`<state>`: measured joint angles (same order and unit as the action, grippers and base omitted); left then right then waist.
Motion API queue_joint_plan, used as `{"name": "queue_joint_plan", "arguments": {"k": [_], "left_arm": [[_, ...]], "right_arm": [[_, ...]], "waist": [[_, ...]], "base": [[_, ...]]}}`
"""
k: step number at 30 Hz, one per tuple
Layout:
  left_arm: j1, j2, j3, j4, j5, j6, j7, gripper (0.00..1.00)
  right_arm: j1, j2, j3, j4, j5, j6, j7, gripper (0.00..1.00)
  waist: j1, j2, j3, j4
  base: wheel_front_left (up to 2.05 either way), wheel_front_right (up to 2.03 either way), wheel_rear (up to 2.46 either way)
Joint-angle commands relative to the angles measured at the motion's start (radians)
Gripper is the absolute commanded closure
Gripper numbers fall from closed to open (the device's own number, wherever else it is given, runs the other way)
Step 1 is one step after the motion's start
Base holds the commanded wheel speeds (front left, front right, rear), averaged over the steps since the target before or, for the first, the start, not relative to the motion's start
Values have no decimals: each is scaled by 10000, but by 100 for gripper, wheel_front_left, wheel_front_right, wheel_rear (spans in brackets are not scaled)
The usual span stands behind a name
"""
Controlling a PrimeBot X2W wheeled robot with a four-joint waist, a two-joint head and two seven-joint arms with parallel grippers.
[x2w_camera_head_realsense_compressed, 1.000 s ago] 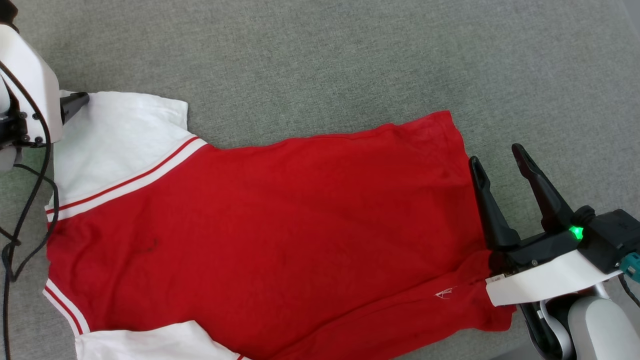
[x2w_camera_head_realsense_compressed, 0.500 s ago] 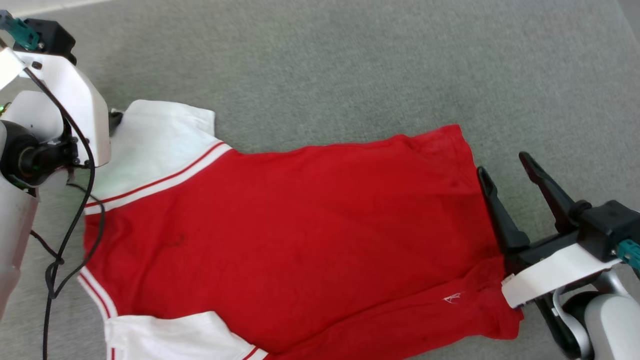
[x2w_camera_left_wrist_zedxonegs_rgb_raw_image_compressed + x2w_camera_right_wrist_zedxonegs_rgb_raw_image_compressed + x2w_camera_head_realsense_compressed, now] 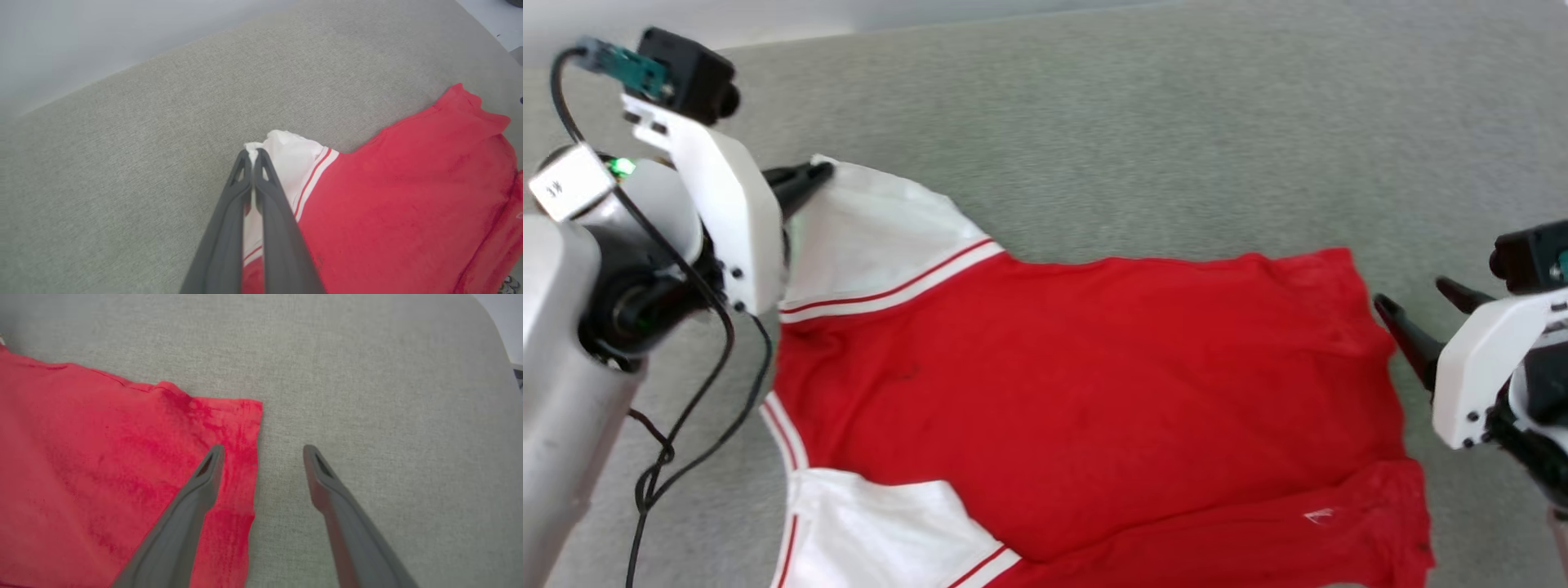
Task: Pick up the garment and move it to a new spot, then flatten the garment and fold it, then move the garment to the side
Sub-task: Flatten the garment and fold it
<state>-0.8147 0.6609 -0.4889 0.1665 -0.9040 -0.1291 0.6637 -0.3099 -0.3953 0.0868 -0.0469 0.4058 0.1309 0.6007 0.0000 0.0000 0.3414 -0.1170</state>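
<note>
The shirt lay spread on the grey pad. The corner of its white sleeve was clamped in the left gripper, whose fingers had shut on it within the last second. The right gripper stayed wide apart at the red hem, 1 finger over the cloth.

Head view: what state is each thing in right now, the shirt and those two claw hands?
red jersey T-shirt, spread nearly flat on the grey surface, plain side up, near edge folded over.
left gripper, shut on the edge of the white sleeve.
right gripper, open astride the red hem, holding nothing.
green light on the left arm, lit.
</note>
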Motion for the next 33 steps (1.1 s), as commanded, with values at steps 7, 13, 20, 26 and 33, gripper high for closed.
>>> {"name": "queue_joint_plan", "arguments": {"k": [7, 13, 20, 26, 33], "left_arm": [[748, 161, -130, -2135, -5, 73, -267, 100], [1225, 244, -200, -3511, 55, 265, -380, 100], [1750, 346, -211, -4743, 147, 542, -538, 100], [2100, 357, -240, -5330, 170, 698, -682, 100], [2380, 375, -226, -5029, 336, 799, -965, 100]], "right_arm": [[-1193, 134, -622, 954, -270, -4, 2951, 0], [-1695, -25, -422, 1455, -627, -4, 4043, 0], [-1838, -116, -195, 2124, -845, -4, 4338, 0], [-1675, 15, 126, 2675, -583, -1, 4607, 60], [-1606, -67, -126, 2745, -437, -4, 3985, 100]], "waist": [[0, 0, 177, 1129], [0, 0, 417, 1593], [0, 0, 656, 1928], [0, 0, 815, 2147], [0, 0, 557, 2207]], "base": [[0, 0, 0], [0, 0, 0], [0, 0, 0], [0, 0, 0], [0, 0, 0]]}}
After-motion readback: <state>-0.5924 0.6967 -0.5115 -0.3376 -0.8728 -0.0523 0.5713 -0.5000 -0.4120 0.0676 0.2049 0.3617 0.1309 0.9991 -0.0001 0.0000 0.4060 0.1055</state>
